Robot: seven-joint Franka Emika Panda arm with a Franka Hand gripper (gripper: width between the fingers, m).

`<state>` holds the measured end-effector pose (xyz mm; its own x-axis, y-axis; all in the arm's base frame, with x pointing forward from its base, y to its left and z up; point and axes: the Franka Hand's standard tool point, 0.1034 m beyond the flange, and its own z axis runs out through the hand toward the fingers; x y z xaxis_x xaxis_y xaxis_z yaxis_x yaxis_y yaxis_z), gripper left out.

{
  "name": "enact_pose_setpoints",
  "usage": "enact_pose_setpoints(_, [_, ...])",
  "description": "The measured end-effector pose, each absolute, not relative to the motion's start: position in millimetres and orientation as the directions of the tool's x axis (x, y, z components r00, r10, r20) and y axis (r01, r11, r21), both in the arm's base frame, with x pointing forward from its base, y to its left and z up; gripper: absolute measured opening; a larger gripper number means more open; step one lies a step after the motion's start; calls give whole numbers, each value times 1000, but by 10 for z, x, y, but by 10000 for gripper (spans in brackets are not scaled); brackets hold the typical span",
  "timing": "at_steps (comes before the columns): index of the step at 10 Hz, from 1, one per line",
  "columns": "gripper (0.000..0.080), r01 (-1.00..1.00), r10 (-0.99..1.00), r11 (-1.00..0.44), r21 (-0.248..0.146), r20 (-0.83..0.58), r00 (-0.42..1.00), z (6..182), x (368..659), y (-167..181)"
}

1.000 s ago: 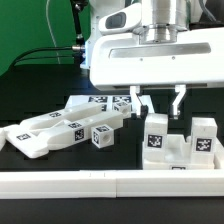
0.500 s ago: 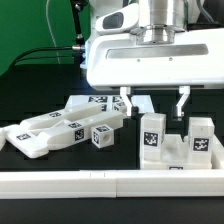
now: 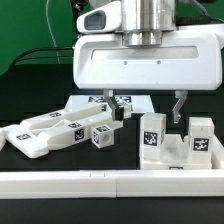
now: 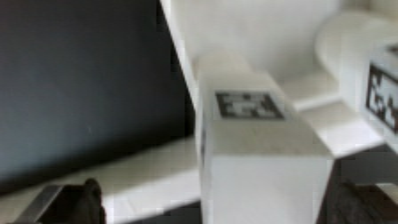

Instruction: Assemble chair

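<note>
My gripper [image 3: 146,108] hangs open and empty above the chair parts, its fingers [image 3: 113,105] spread wide. Below it stands a white chair block [image 3: 176,150] with two upright posts bearing tags [image 3: 153,138]. A heap of white tagged legs and bars [image 3: 55,132] lies to the exterior view's left, with a tagged cube-like piece [image 3: 102,137] beside it. In the wrist view a long white tagged part [image 4: 249,110] runs between the two dark fingertips [image 4: 71,202] of the gripper [image 4: 217,205], with a gap on each side.
A long plain white border rail [image 3: 110,184] runs along the front edge. The marker board [image 3: 145,101] lies flat behind the parts, partly hidden by the hand. Black table surface [image 3: 30,95] shows at the exterior view's left; cables lie at the back.
The hand has shifted toward the exterior view's left and the jaws have spread wider. The block with two posts has shifted slightly the same way; the other chair parts have not moved.
</note>
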<state>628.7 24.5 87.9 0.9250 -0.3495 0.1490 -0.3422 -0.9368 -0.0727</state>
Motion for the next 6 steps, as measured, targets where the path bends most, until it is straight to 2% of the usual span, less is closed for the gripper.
enact_pose_setpoints(2, [648,-356,-361,-932,-69,80,929,861,6295,266])
enact_pose_setpoints(3, [617,-359,-364,-931,-70,89,927,864,6306,262])
enact_pose_setpoints(4, [482,-384,-390,-920,-72,86,917,858,6303,265])
enact_pose_setpoints(5, [482,-396,-402,-915,-73,85,912,856,6303,264])
enact_pose_setpoints(6, [337,-463,-468,-883,-80,79,880,856,6303,268])
